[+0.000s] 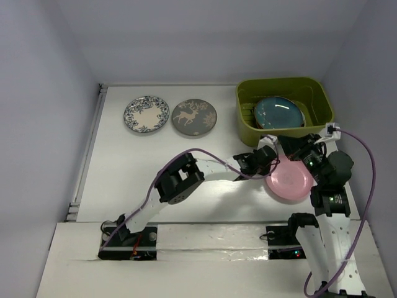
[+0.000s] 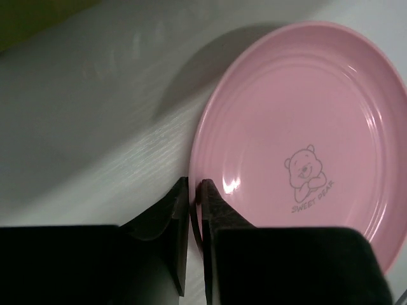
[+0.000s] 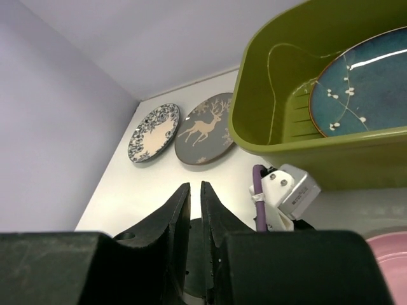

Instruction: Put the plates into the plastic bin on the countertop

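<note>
The pink plate [image 1: 290, 181] [image 2: 305, 140] lies on the white countertop [image 1: 161, 161] just in front of the olive-green bin [image 1: 248, 121]. My left gripper [image 1: 273, 167] [image 2: 196, 190] is shut on the plate's left rim. My right gripper [image 1: 296, 149] [image 3: 195, 190] is shut and empty, above the plate's far edge near the bin. The dark teal plate [image 1: 278, 113] [image 3: 362, 86] lies in the bin [image 3: 273, 136]. The blue-white floral plate [image 1: 146, 114] [image 3: 152, 132] and the grey deer plate [image 1: 194, 116] [image 3: 205, 129] lie side by side at the back. The edge of another plate is visible under the teal plate.
Pale lilac walls [image 1: 43, 124] close in the countertop on the left, back and right. The left arm [image 1: 186, 177] stretches across the middle toward the right. Its white wrist camera [image 3: 286, 194] with a purple cable sits close to my right gripper's fingers.
</note>
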